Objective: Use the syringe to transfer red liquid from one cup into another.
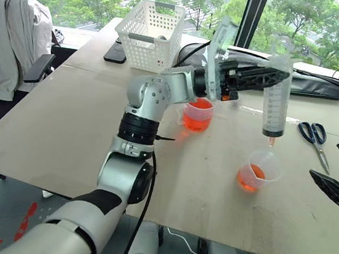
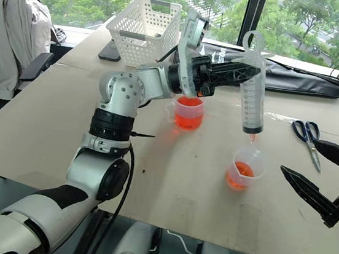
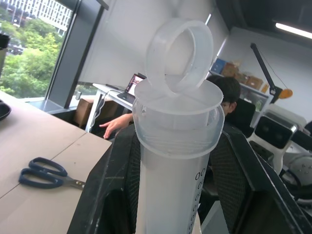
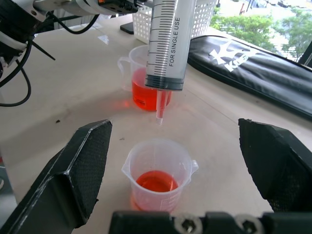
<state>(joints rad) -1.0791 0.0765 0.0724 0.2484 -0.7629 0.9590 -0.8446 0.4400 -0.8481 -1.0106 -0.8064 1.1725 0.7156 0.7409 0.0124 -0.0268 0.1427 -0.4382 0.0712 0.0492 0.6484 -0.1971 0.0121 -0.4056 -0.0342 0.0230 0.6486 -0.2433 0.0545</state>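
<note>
Hanging upright, the syringe has its long axis vertical, nozzle pointing straight down, plunger ring at top, plunger pushed in with the dark seal near the bottom of the barrel. Left gripper clamps the upper barrel from the side, fingers roughly level, holding it in the air with the tip just above the smaller cup. Small cup sits on the table with a shallow layer of red liquid at its bottom. Larger cup stands farther back, just beside the left wrist, holding more red liquid. Right gripper is spread wide, holding nothing, off to the side of the small cup and apart from it. Count: one syringe, two cups, two grippers, one pair of scissors, one white basket, one black bag.
</note>
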